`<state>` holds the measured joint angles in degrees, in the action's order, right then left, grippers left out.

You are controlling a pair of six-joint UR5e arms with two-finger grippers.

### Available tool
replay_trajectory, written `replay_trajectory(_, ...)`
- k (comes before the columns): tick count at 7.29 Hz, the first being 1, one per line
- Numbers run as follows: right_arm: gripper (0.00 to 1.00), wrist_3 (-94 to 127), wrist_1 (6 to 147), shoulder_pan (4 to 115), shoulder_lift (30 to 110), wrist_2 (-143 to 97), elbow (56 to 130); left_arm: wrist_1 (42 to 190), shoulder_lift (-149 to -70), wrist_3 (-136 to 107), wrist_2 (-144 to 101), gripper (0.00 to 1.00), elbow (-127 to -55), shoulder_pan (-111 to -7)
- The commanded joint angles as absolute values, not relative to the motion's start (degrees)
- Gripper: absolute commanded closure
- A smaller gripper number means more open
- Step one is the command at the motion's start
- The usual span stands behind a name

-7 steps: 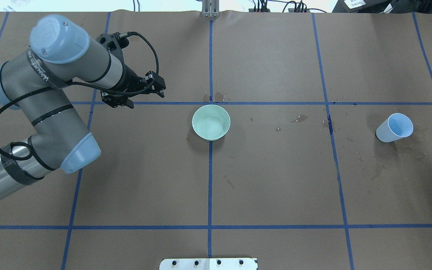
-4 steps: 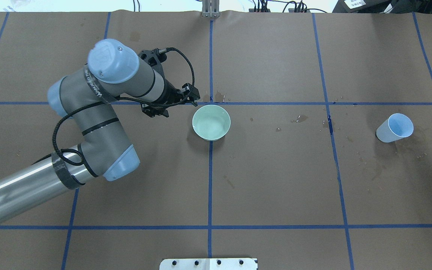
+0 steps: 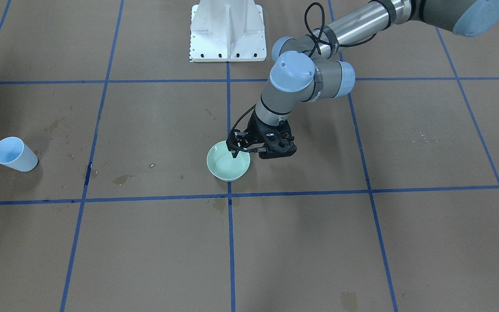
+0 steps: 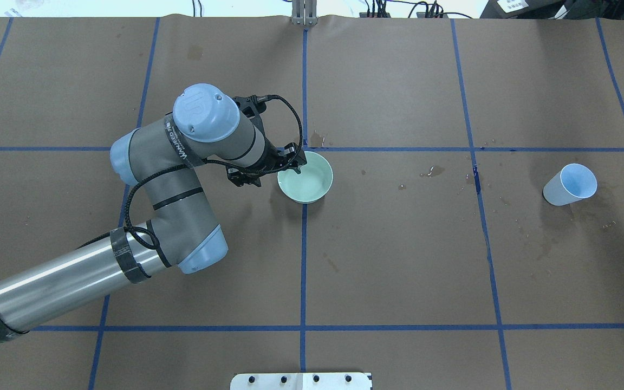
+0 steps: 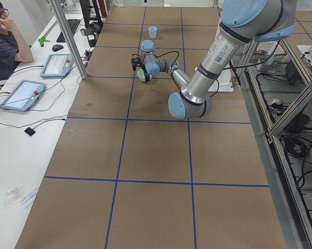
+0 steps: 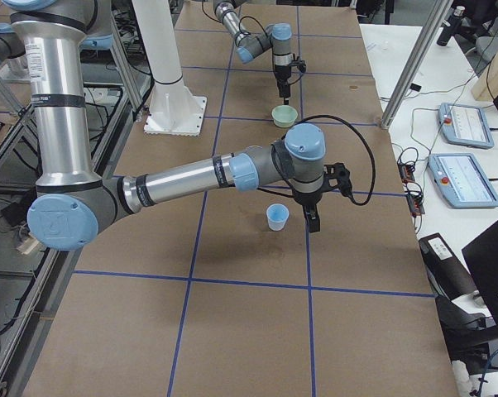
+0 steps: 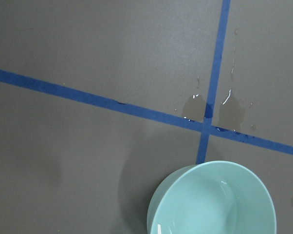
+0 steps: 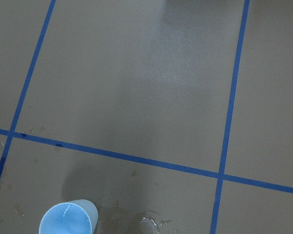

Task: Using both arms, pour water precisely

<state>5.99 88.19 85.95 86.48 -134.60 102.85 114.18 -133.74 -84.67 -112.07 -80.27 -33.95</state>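
My L claw (image 4: 290, 168) spread astride mint bowl (image 4: 314, 184) left rim, mid-table. I judge bowl stiff, slick: pinch wall firmly. R claw (image 6: 313, 222) by blue cup (image 4: 561, 194), right; open. Water (image 8: 64, 218) glints in cup.

Centre: left arm (image 4: 182, 179) slants across to the green bowl (image 4: 312, 187), blocking its left side | Between bowl and blue cup (image 4: 569, 185): open tabletop (image 4: 398, 260) | Cup: right arm (image 6: 232, 172) reaches in beside it.
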Motion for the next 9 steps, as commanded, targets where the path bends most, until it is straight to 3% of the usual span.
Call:
replay_trajectory(1, 0.01, 6.0, 88.7, 86.0, 86.7, -134.7, 102.7, 113.9, -136.1, -84.3, -112.1, 0.19, -77.2, -33.5)
replay_trajectory(2, 0.01, 6.0, 88.8, 86.0, 86.7, -134.7, 102.7, 113.9, -136.0, -84.3, -112.0, 0.29, -77.0, -33.2)
replay_trajectory(5, 0.01, 6.0, 90.5, 86.0, 86.1, -134.7, 102.8, 113.9, -135.9, -84.0, -111.9, 0.4, -75.7, -33.2)
replay_trajectory(6, 0.01, 6.1, 90.5, 86.0, 86.1, -134.8, 102.7, 113.8, -135.8, -84.1, -111.9, 0.49, -75.6, -33.1)
replay_trajectory(7, 0.01, 6.1, 90.5, 86.0, 86.1, -135.2, 102.7, 113.8, -135.7, -84.1, -111.9, 0.65, -75.6, -32.9)
replay_trajectory(8, 0.01, 6.1, 90.6, 86.0, 86.1, -135.2, 102.7, 113.8, -135.6, -84.1, -111.9, 0.88, -75.7, -32.8)
replay_trajectory(9, 0.01, 6.1, 90.6, 86.0, 86.1, -135.2, 102.7, 113.6, -135.5, -84.3, -111.9, 1.0, -76.0, -32.8)
